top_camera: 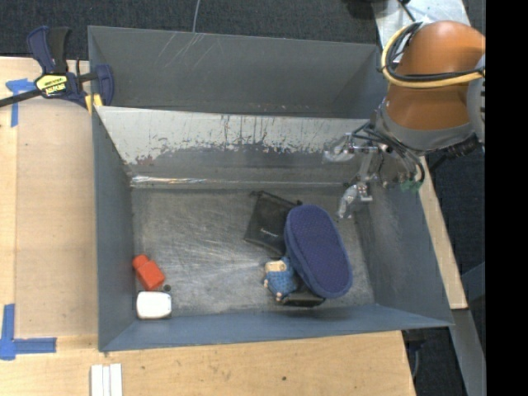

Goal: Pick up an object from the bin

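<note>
A grey metal bin [115,221] is seen from above, its floor scuffed and its far wall streaked with dark marks. No thing has yet been lifted, so the pick is judged to be at its start. Nearest to the claw [353,198] lies a blue oval case [318,252], right of the middle of the floor, its long axis running from far to near. Its far end is found just beside and below the claw, and it is therefore judged the likeliest candidate, though no reach for it can be confirmed.

The case is laid partly over a black flat square [266,221] on its left, and a dark thing [304,300] is glimpsed under its near end, so it may be tilted rather than flat. A small blue and yellow figure [279,277] is pressed against its near left side. That crowding is reckoned a risk, since neighbours could be dragged along.

Well apart, in the near left corner, an orange block [148,271] and a white lump [153,305] are set just beside each other.

The claw is held over the far right of the floor, beneath the arm's orange cover [433,64]. Nothing is seen gripped, and whether the claw is wide or narrow cannot be told.
</note>
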Controlling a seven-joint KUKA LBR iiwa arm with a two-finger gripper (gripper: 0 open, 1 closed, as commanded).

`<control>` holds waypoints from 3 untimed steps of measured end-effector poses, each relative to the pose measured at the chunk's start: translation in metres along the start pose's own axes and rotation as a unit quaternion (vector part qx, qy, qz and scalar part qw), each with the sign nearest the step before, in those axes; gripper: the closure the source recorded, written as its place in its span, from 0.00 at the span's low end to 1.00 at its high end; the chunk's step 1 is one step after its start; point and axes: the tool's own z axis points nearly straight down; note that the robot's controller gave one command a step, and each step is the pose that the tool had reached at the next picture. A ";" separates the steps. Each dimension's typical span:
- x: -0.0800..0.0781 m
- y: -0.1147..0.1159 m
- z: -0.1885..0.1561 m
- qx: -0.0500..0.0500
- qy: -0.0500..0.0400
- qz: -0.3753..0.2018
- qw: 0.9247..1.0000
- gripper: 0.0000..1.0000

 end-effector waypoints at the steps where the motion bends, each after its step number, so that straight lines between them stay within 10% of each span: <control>1: -0.008 0.013 0.064 0.005 -0.006 0.080 0.997 0.00; 3: 0.001 0.054 0.060 0.003 -0.006 0.213 0.977 0.00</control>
